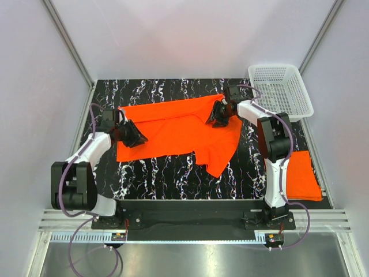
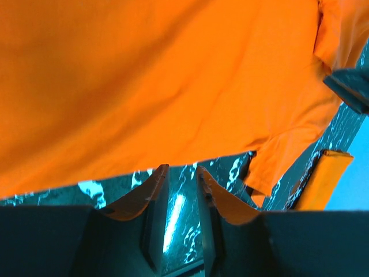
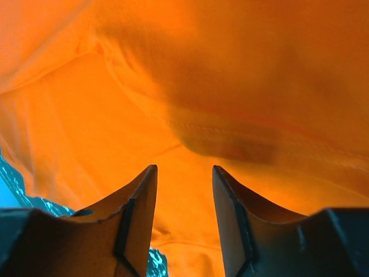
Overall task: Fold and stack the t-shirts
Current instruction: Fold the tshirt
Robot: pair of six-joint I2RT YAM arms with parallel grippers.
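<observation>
A shirt (image 1: 173, 130) lies spread across the middle of the table (image 1: 173, 173). The left pincer (image 1: 131, 134) sits at its left edge. In the wrist view its fingers (image 2: 154, 193) stand slightly apart with bare table between them, and the cloth starts just beyond the tips. The right pincer (image 1: 219, 113) is over the shirt's far right part, spread, with cloth under the gap; whether the tips touch it is unclear. A second shirt (image 1: 302, 176) lies folded at the table's right edge, nearer than a basket (image 1: 281, 89).

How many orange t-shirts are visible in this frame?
2. One t-shirt lies spread across the middle of the table; a folded t-shirt sits at its near right corner, possibly hiding another beneath.
</observation>
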